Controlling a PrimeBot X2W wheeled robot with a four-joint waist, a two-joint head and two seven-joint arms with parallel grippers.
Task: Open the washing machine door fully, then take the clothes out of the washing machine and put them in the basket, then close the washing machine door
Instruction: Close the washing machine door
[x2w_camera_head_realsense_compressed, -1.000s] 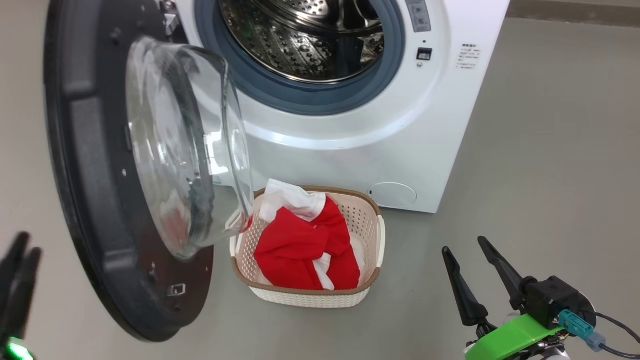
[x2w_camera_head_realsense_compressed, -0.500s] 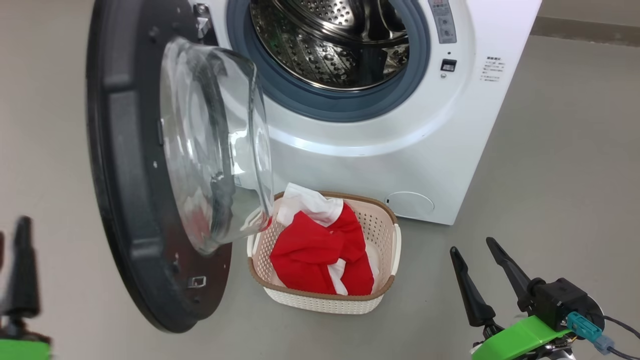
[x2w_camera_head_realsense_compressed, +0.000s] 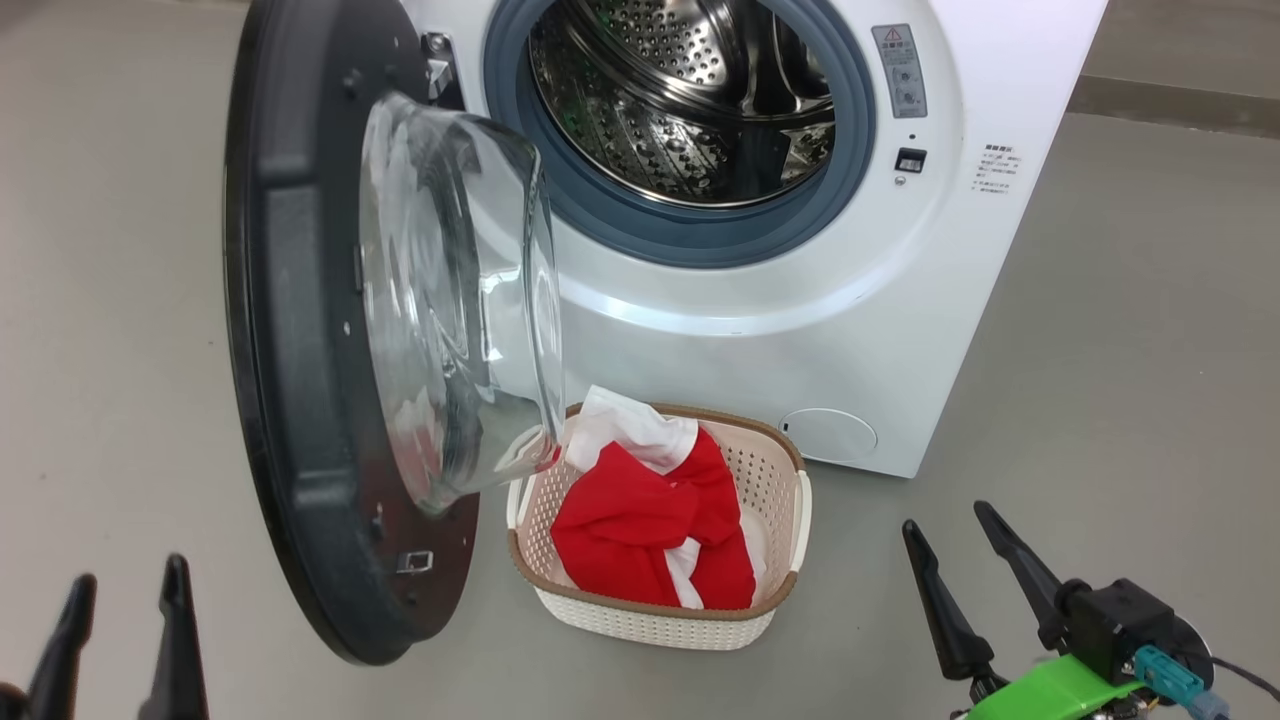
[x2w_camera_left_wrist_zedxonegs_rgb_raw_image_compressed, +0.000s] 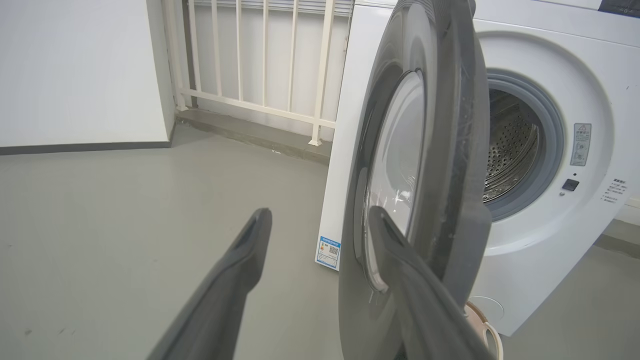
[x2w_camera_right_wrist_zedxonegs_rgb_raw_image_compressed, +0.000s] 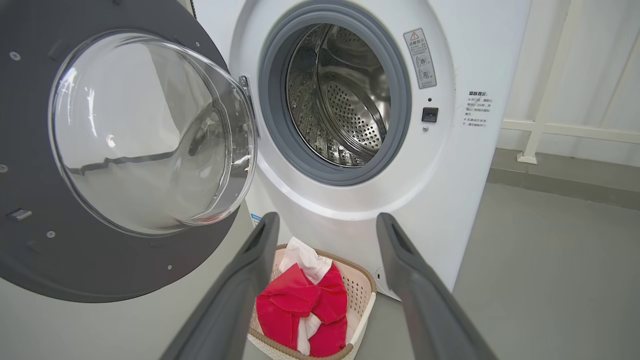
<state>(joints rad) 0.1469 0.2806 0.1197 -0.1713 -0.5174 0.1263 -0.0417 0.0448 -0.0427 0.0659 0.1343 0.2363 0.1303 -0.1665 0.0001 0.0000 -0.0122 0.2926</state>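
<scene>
The white washing machine (x2w_camera_head_realsense_compressed: 760, 330) stands ahead with its steel drum (x2w_camera_head_realsense_compressed: 690, 90) showing no cloth inside. Its black-rimmed door (x2w_camera_head_realsense_compressed: 300, 400) with the clear glass bulge (x2w_camera_head_realsense_compressed: 450, 300) hangs open to the left. Red and white clothes (x2w_camera_head_realsense_compressed: 650, 530) lie in the cream basket (x2w_camera_head_realsense_compressed: 790, 500) on the floor under the port. My left gripper (x2w_camera_head_realsense_compressed: 125, 595) is open at the lower left, left of the door's lower edge. In the left wrist view, the door's outer face (x2w_camera_left_wrist_zedxonegs_rgb_raw_image_compressed: 400, 165) is just past my left gripper (x2w_camera_left_wrist_zedxonegs_rgb_raw_image_compressed: 320, 217). My right gripper (x2w_camera_head_realsense_compressed: 950, 535) is open at the lower right, away from the basket.
Grey floor (x2w_camera_head_realsense_compressed: 1120, 350) lies all around the machine. A white railing (x2w_camera_left_wrist_zedxonegs_rgb_raw_image_compressed: 260, 60) and a white wall (x2w_camera_left_wrist_zedxonegs_rgb_raw_image_compressed: 75, 70) stand behind it on the left. A blue label (x2w_camera_left_wrist_zedxonegs_rgb_raw_image_compressed: 328, 251) sits at the machine's lower side corner.
The head camera has tilted, so the whole picture has slid right and down. My left gripper's fingers have turned and now stand further into the picture at the lower left.
</scene>
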